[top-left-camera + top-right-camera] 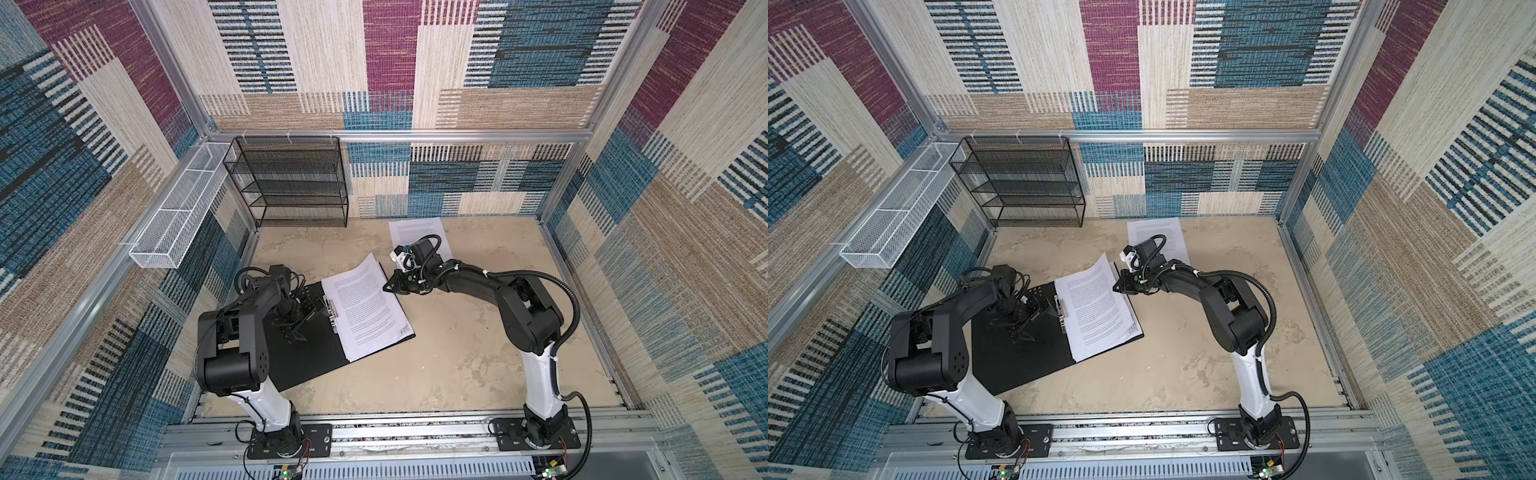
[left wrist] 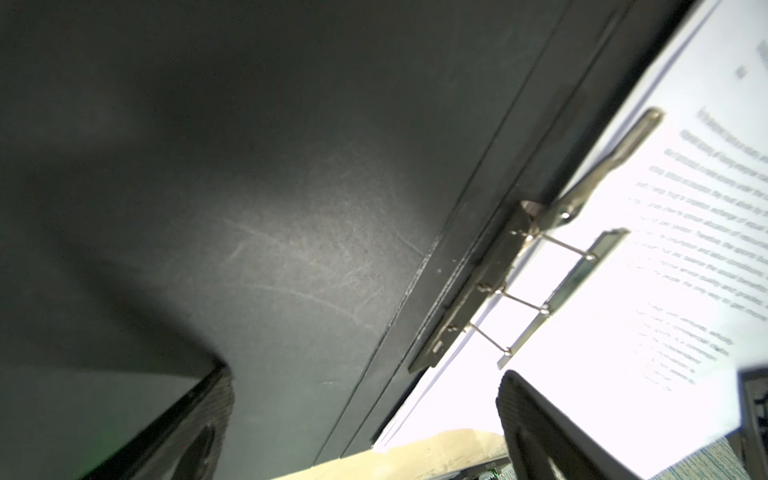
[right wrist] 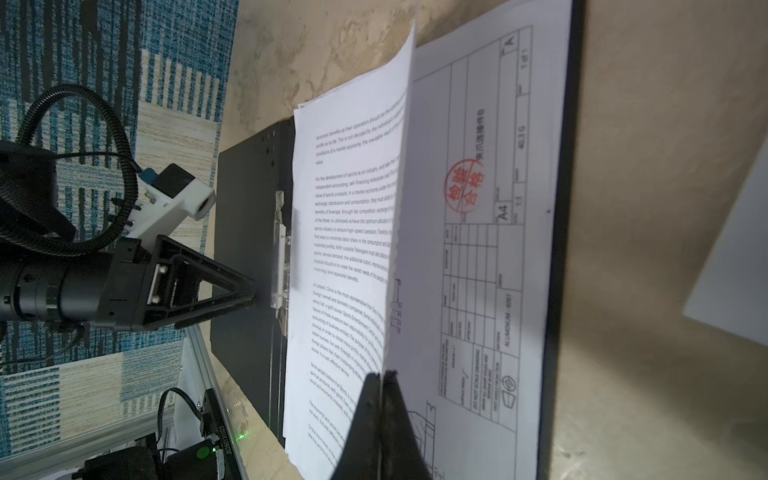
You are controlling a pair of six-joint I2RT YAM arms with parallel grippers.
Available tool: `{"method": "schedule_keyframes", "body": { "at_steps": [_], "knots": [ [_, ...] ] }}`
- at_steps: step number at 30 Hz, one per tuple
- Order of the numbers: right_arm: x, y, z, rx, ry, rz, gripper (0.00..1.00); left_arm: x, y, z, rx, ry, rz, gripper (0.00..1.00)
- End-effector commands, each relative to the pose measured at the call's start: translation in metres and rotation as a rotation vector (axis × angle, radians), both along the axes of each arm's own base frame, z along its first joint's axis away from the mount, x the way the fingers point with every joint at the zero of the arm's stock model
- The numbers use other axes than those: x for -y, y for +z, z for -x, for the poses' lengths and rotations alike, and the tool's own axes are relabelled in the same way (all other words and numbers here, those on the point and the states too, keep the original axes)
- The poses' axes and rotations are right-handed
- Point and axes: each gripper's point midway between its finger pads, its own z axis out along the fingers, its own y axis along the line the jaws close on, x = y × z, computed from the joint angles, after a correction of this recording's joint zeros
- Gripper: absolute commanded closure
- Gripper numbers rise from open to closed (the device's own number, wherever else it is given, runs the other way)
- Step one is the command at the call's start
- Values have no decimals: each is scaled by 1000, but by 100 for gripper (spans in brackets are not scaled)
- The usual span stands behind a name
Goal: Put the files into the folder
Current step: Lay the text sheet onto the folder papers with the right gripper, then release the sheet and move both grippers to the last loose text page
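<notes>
Right tool (image 3: 380, 376) is pinched shut on the free edge of the top printed sheet (image 3: 353, 228), bowing it up off the drawing sheet (image 3: 490, 249) stacked on the open folder (image 1: 307, 365). So thin a bite could slip or crease the page, and a pull might drag those beneath from the clip bar (image 2: 469, 291). My left tool (image 2: 361, 374) hangs wide over the black flap (image 2: 249, 208), pinning nothing, so the folder may slide on the table (image 1: 457, 353). One loose sheet (image 1: 419, 232) lies outside it.
</notes>
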Motion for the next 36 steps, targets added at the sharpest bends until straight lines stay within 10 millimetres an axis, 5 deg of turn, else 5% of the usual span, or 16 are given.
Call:
{"method": "schedule_keyframes", "body": {
  "at_steps": [1,15,30,36],
  "knots": [
    [-4,0,0,12,13,-13,100,0,-4,1,-5,-9,0,1],
    [-6,-7,8,-15,6,-12,99,0,-5,0,-5,-8,4,1],
    [15,6,-2,24,-100,106,43,2,8,-5,28,-14,15,1],
    [40,14,-18,95,-185,239,33,0,24,-10,62,-16,17,1]
  ]
}}
